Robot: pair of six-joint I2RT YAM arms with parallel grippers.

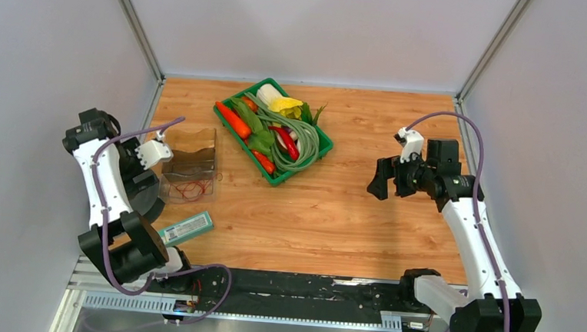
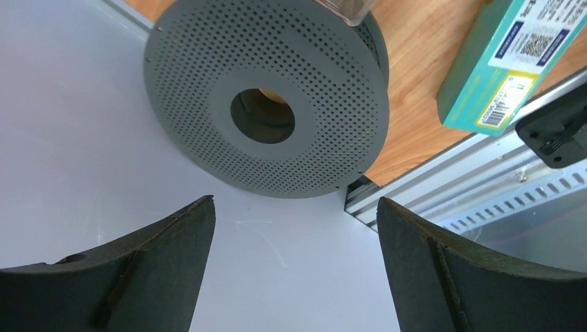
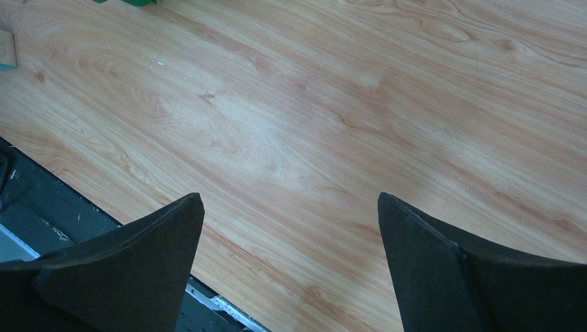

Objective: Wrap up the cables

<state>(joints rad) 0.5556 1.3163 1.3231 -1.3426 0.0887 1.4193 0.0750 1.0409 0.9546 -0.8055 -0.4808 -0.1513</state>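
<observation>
Red wire (image 1: 190, 190), top view: loose loops in a clear container (image 1: 189, 160) at the table's left. Left wrist: left gripper (image 2: 294, 202) spread wide, empty, facing a perforated grey spool (image 2: 277, 90). Right wrist: right gripper (image 3: 289, 197) likewise spread, empty, above the wooden table (image 3: 311, 104)

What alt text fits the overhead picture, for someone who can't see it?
A robot's left arm and right arm flank a wooden table. A clear container holding thin red wire sits by the left arm; a green tray of vegetables sits centre-back.

The table (image 3: 311, 104) is matt wood grain, the perforated spool (image 2: 311, 76) matt grey, the container (image 1: 191, 156) clear glossy plastic.
</observation>
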